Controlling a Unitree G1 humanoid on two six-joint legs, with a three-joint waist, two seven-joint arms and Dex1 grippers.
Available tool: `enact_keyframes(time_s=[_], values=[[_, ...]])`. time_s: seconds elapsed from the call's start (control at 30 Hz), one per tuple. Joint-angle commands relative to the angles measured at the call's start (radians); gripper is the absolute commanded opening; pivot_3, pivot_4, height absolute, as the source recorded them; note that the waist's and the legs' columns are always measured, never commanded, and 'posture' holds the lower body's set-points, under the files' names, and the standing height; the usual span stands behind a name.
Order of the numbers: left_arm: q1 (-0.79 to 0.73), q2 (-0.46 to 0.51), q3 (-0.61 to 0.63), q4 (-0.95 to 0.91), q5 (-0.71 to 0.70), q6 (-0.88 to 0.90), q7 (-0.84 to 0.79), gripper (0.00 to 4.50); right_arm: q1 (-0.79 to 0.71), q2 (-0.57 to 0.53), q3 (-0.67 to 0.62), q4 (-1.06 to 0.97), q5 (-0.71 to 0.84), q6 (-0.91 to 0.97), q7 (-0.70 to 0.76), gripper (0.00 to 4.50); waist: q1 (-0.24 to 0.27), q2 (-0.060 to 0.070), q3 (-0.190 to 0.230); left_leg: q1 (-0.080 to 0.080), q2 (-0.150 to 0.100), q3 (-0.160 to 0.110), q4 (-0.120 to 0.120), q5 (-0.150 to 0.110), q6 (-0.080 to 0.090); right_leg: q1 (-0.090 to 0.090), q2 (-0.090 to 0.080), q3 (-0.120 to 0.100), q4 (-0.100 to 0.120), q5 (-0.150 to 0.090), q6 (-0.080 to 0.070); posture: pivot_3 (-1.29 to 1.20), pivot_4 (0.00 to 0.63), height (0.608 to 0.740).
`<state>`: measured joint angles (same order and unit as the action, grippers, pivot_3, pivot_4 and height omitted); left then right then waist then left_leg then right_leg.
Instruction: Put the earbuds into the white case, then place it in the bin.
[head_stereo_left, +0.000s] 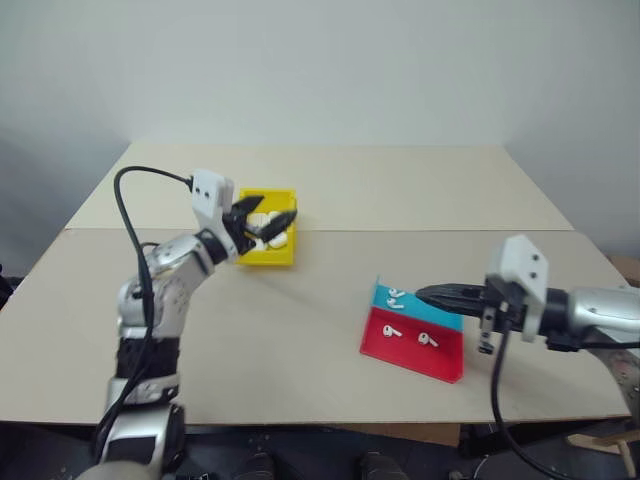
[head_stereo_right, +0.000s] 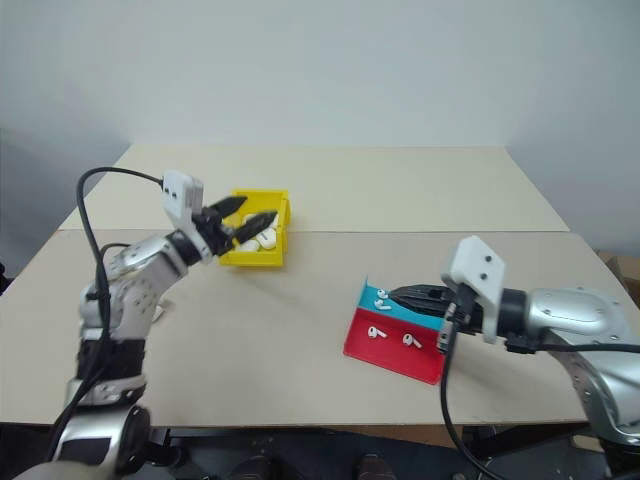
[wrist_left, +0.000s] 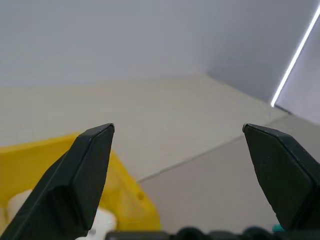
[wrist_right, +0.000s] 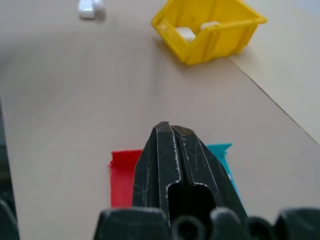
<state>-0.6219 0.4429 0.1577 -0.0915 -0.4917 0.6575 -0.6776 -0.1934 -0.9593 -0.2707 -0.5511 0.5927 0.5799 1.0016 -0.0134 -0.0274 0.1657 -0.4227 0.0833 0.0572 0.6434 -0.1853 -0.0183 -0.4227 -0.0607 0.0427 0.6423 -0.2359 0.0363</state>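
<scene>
My right hand (head_stereo_left: 425, 294) is clenched empty just above the red-and-blue tray (head_stereo_left: 405, 347), where four earbuds (head_stereo_left: 392, 331) lie. Farther off, my left hand (head_stereo_left: 268, 221) hangs released over the bin (head_stereo_left: 268, 254), white cases (wrist_right: 185, 33) inside.

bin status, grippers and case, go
Left gripper open over the yellow bin, empty. Right gripper shut above the red-and-blue tray. White cases in bin. Earbuds on tray.

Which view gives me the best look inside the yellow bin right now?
The right wrist view: the bin tilts open toward it, showing white cases inside. In the head views the left gripper covers part of it; the left wrist view catches a corner.
</scene>
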Motion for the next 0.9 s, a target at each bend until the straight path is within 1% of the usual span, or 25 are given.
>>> enact_keyframes(time_s=[0.03, 0.1, 0.17, 0.23, 0.3, 0.37, 0.4, 0.5, 0.57, 0.67, 0.77, 0.9], values=[[0.066, 0.097, 0.011, -0.206, -0.093, 0.056, -0.091, 4.47, 0.053, -0.031, -0.086, 0.026, -0.079, -0.210, 0.101, 0.00, 0.005, -0.001, 0.000, 0.000, 0.000, -0.001, 0.000, 0.001, -0.001, 0.001, 0.000, -0.001, 0.000, -0.001, 0.002, 0.00, 0.150, 0.740], [0.176, 0.189, 0.063, -0.318, -0.151, 0.066, -0.171, 4.47, 0.101, -0.031, -0.126, 0.059, -0.100, -0.299, 0.154, 0.00, 0.001, -0.001, 0.000, 0.002, 0.000, -0.001, 0.000, 0.001, -0.002, 0.002, 0.000, -0.001, 0.000, -0.003, 0.005, 0.00, 0.150, 0.740], [0.253, 0.258, 0.106, -0.381, -0.191, 0.095, -0.192, 4.47, 0.133, -0.031, -0.150, 0.084, -0.100, -0.352, 0.194, 0.00, -0.003, -0.001, 0.000, 0.004, 0.001, 0.000, 0.000, 0.001, -0.002, 0.003, 0.000, 0.000, 0.001, -0.003, 0.005, 0.00, 0.150, 0.740], [0.340, 0.331, 0.128, -0.429, -0.175, 0.095, -0.206, 4.47, 0.161, -0.033, -0.175, 0.104, -0.098, -0.381, 0.221, 0.00, -0.005, -0.001, 0.000, 0.005, 0.001, 0.001, 0.000, 0.001, -0.002, 0.002, 0.000, 0.001, 0.001, -0.003, 0.004, 0.00, 0.150, 0.740], [0.423, 0.378, 0.152, -0.472, -0.172, 0.077, -0.224, 4.47, 0.190, -0.042, -0.204, 0.124, -0.099, -0.394, 0.242, 0.00, -0.003, -0.001, 0.000, 0.007, 0.001, 0.000, 0.000, 0.001, -0.002, 0.003, 0.001, 0.001, 0.002, -0.003, 0.004, 0.00, 0.150, 0.740], [0.537, 0.413, 0.216, -0.513, -0.180, 0.053, -0.264, 4.47, 0.226, -0.061, -0.252, 0.170, -0.110, -0.426, 0.290, 0.00, -0.001, -0.001, 0.000, 0.007, 0.001, 0.001, 0.000, 0.001, -0.002, 0.003, 0.001, 0.001, 0.002, -0.005, 0.001, 0.00, 0.150, 0.740], [0.584, 0.425, 0.244, -0.531, -0.184, 0.045, -0.280, 4.47, 0.242, -0.069, -0.272, 0.191, -0.118, -0.447, 0.310, 0.00, -0.001, -0.001, 0.000, 0.007, 0.001, 0.001, 0.000, 0.001, -0.002, 0.003, 0.000, 0.002, 0.002, -0.006, -0.002, 0.00, 0.150, 0.740], [0.702, 0.454, 0.333, -0.563, -0.197, 0.024, -0.332, 4.47, 0.259, -0.094, -0.306, 0.249, -0.131, -0.493, 0.348, 0.00, -0.001, -0.001, 0.000, 0.007, 0.001, 0.001, 0.000, 0.001, -0.002, 0.002, 0.000, 0.002, 0.001, -0.007, -0.003, 0.00, 0.150, 0.740], [0.753, 0.482, 0.383, -0.564, -0.193, 0.039, -0.345, 4.47, 0.241, -0.108, -0.297, 0.282, -0.154, -0.497, 0.330, 0.00, 0.000, -0.001, 0.000, 0.008, 0.001, 0.001, 0.000, 0.001, -0.002, 0.003, 0.000, 0.002, 0.001, -0.007, -0.003, 0.00, 0.150, 0.740], [0.788, 0.501, 0.420, -0.561, -0.176, 0.040, -0.329, 4.47, 0.228, -0.117, -0.282, 0.305, -0.165, -0.519, 0.331, 0.00, 0.001, -0.001, 0.000, 0.008, 0.001, 0.001, 0.000, 0.001, -0.002, 0.003, 0.000, 0.002, 0.001, -0.007, -0.004, 0.00, 0.150, 0.740], [0.814, 0.506, 0.453, -0.566, -0.191, 0.048, -0.329, 4.47, 0.213, -0.119, -0.263, 0.311, -0.169, -0.520, 0.326, 0.00, 0.001, -0.001, 0.000, 0.008, 0.001, 0.001, 0.000, 0.001, -0.002, 0.002, 0.000, 0.002, 0.001, -0.007, -0.004, 0.00, 0.150, 0.740], [0.840, 0.504, 0.459, -0.581, -0.192, 0.045, -0.320, 4.47, 0.206, -0.116, -0.256, 0.308, -0.171, -0.516, 0.325, 0.00, 0.001, -0.001, 0.000, 0.007, 0.001, 0.002, -0.001, 0.001, -0.002, 0.001, 0.000, 0.003, 0.001, -0.007, -0.004, 0.00, 0.150, 0.740]])
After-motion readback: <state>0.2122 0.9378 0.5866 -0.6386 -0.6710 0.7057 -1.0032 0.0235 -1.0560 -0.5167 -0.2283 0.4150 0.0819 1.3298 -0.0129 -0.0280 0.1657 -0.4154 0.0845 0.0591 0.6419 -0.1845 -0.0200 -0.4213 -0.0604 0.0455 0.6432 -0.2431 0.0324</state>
